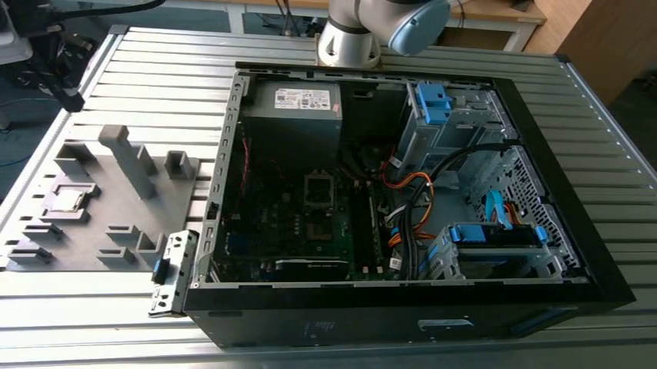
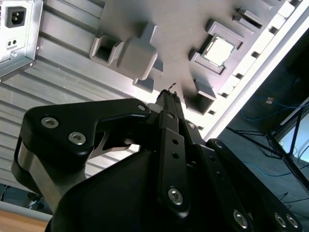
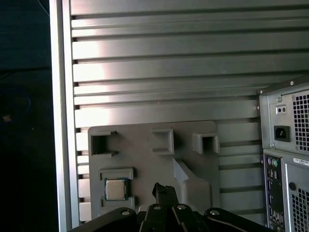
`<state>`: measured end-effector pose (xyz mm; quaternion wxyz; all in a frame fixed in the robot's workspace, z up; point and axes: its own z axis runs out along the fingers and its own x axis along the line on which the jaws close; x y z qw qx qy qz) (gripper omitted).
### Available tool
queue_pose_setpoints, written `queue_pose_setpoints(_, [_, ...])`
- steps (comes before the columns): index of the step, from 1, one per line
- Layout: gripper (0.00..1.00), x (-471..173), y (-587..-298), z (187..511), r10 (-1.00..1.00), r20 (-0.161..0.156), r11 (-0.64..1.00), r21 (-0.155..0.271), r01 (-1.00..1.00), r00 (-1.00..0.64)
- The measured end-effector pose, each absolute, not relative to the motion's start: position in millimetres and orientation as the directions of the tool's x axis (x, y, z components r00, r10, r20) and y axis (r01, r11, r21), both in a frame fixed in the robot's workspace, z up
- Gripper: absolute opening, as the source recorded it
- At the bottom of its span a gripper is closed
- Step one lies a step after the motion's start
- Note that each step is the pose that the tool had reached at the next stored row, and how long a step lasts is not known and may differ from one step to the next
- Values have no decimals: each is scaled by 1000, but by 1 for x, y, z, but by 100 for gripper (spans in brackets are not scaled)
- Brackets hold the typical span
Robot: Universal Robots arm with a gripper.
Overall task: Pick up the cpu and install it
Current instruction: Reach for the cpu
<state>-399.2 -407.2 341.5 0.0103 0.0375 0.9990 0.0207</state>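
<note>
cpu (image 3: 116, 189) sits in its pocket on the grey tray (image 3: 145, 159), tool (image 3: 164, 189) hangs nearby above, pinched closed on nothing.

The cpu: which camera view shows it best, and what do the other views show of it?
The first wrist view: the cpu faces the camera squarely, seated in a recess of the grey tray. The second wrist view shows it slanted, under glare. Far off, it lies at the exterior view's left.
</note>
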Motion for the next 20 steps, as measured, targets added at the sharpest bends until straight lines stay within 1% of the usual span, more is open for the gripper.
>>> queue_pose_setpoints(12, [11,-402,-427,332,75,-16,996,42,74,-997])
queue_pose_setpoints(20, [11,-402,-429,330,75,-14,996,42,74,-997])
